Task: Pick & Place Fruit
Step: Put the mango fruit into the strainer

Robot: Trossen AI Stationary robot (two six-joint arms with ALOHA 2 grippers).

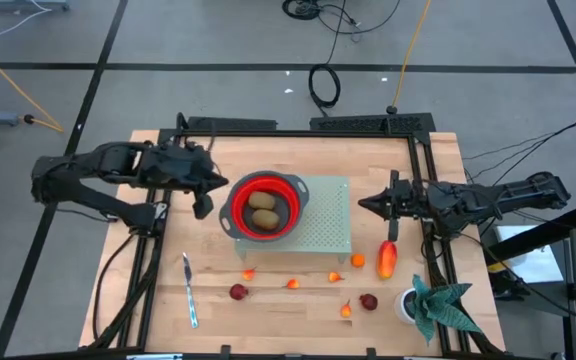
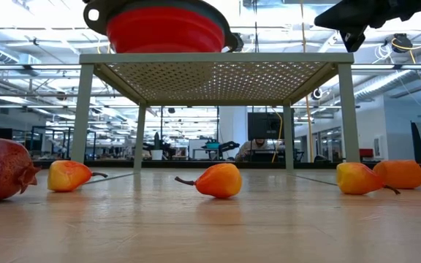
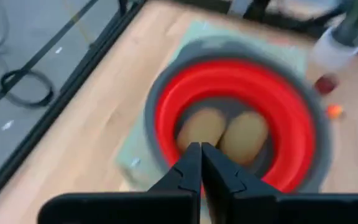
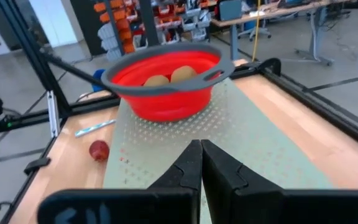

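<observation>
A red bowl (image 1: 261, 208) with a grey rim stands on a pale green perforated stand (image 1: 328, 225) at mid-table. Two tan potatoes (image 1: 262, 200) (image 1: 264, 220) lie inside it. My left gripper (image 1: 220, 184) is shut and empty beside the bowl's left rim, raised above it; its wrist view shows the shut fingers (image 3: 201, 149) over the potatoes (image 3: 204, 127). My right gripper (image 1: 361, 205) is shut and empty over the stand's right edge, pointing at the bowl (image 4: 166, 93). On the table lie a long red-orange fruit (image 1: 387, 258), small orange ones (image 1: 293, 283) and dark red round ones (image 1: 238, 292) (image 1: 369, 301).
A silver knife (image 1: 189, 290) lies near the front left. A green plant (image 1: 443, 305) in a white pot (image 1: 408, 303) stands at the front right. Black frame rails run along the table's sides. In the low view, small orange fruit (image 2: 219, 180) lie in front of the stand.
</observation>
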